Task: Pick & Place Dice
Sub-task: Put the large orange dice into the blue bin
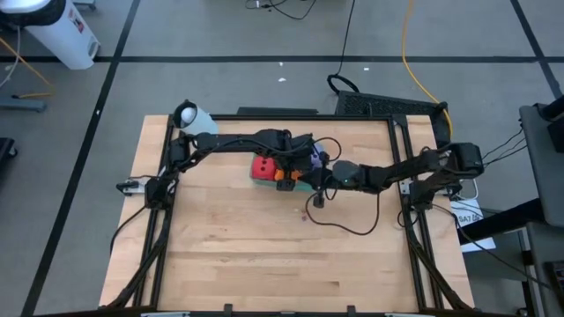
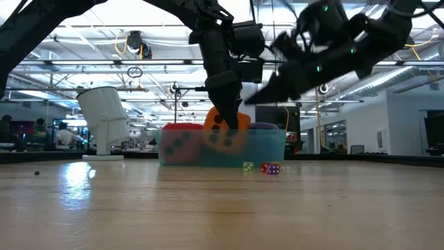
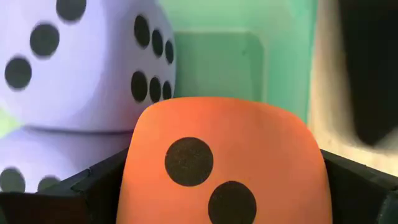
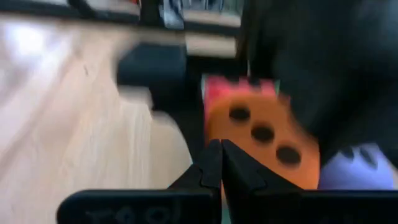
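Low view: left end effector (image 2: 225, 128) grips orange die (image 2: 226, 133) over bin (image 2: 270, 149)

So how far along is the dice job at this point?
Nearly done, it seems. A red die and a purple die already sit in the teal bin. The left end effector holds the orange die over the bin, not yet released. The right end effector waits shut beside it. I cannot see a green die or a second purple one clearly.
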Motion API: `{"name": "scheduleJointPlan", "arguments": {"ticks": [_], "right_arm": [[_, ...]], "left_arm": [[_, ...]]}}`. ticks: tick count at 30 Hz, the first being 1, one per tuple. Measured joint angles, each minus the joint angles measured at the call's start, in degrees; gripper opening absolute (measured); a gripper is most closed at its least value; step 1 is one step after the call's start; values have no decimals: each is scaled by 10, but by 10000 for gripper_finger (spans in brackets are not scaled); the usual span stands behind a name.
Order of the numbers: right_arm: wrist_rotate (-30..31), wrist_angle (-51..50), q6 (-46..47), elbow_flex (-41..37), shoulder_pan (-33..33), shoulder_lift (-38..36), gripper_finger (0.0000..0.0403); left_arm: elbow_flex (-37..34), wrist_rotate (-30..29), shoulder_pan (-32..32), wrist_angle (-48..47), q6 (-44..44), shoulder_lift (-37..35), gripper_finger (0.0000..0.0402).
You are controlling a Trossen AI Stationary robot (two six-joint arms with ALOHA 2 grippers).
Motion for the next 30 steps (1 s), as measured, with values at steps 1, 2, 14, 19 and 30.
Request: {"name": "scheduleJointPlan", "arguments": {"ticks": [1, 2, 14, 19, 30], "right_arm": [[2, -6, 1, -2, 0, 2, 0], [3, -7, 0, -2, -1, 2, 0], [-1, 1, -73, -1, -12, 5, 0], [-45, 7, -81, 0, -35, 32, 0], [-125, 56, -62, 1, -49, 86, 0]], "left_arm": [[0, 9, 0, 2, 4, 0, 398], [0, 15, 0, 2, 6, -1, 398], [-1, 116, -2, 6, 25, -2, 397], [-3, 118, -1, -1, 40, -1, 397], [-3, 82, -9, -33, 80, -1, 397]]}}
